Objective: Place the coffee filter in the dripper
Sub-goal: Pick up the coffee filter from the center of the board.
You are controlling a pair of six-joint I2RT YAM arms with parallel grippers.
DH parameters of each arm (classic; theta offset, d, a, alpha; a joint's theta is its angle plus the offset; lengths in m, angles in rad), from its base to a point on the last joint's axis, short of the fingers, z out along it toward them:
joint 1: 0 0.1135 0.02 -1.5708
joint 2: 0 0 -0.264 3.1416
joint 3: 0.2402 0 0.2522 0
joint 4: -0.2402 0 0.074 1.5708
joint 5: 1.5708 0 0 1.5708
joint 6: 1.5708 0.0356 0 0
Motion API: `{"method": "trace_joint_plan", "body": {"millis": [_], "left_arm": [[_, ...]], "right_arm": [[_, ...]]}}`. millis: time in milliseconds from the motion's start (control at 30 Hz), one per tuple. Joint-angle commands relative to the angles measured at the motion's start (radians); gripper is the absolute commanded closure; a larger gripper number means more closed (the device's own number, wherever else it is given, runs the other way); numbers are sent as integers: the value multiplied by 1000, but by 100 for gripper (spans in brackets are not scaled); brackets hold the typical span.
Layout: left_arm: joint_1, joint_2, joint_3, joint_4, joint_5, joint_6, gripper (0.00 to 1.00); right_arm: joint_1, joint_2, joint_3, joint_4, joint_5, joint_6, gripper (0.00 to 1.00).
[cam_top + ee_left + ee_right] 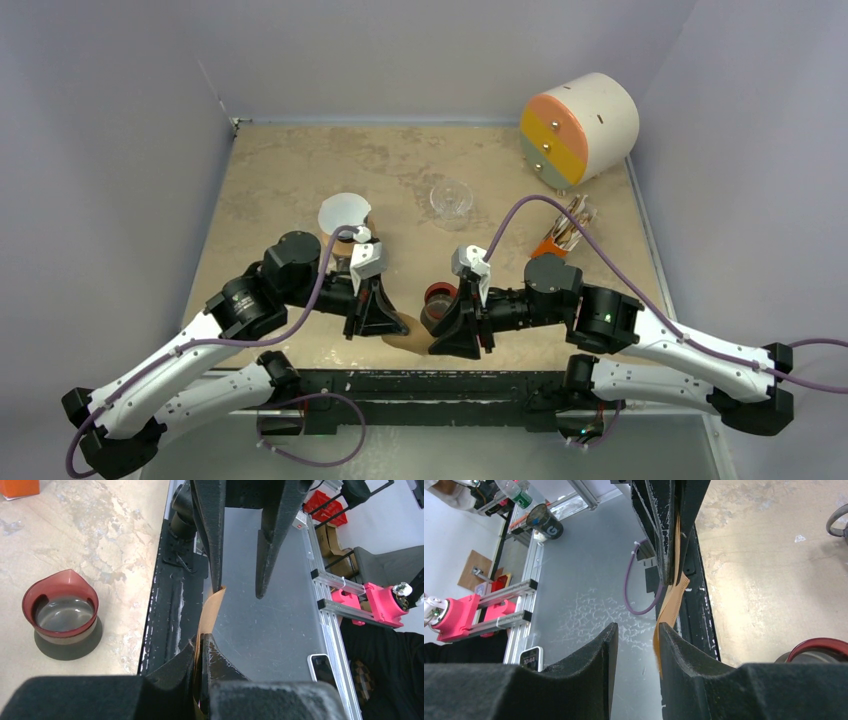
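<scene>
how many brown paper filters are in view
1: the brown filter, by the near edge of the table, pinched in the left gripper, its free end between the open fingers of the right gripper. Others may be hidden.

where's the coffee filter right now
In the top view the coffee filter is at the near edge of the table, pinched in the left gripper, its free end between the right gripper's open jaws.

The glass cup (451, 203) stands mid-table (280, 170). Behind it to the right sits a drum-shaped drawer unit (580, 125). To its right and slightly nearer is a holder of sticks (562, 235), and to its left the white dripper on a stand. In front of it stands a lipped cup (439, 297). Nearer still, the coffee filter (408, 340) lies between the left gripper (396, 323) and the right gripper (432, 343).
</scene>
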Motion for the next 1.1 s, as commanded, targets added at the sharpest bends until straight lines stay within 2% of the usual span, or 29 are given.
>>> {"method": "trace_joint_plan", "body": {"millis": [0, 200, 333, 533, 1067], "left_arm": [[3, -10, 42, 6, -27, 16, 100], [3, -23, 38, 13, 2, 15, 100], [3, -40, 34, 15, 25, 16, 100], [3, -44, 35, 7, 20, 18, 100], [3, -44, 32, 85, 94, -25, 100]], "right_arm": [[3, -2, 3, 8, -10, -8, 61], [3, -6, -6, -9, 22, -21, 61], [3, -71, 7, -42, 82, -36, 61], [2, -133, 25, -86, 90, -25, 60], [3, -72, 26, -57, 74, -32, 61]]}}
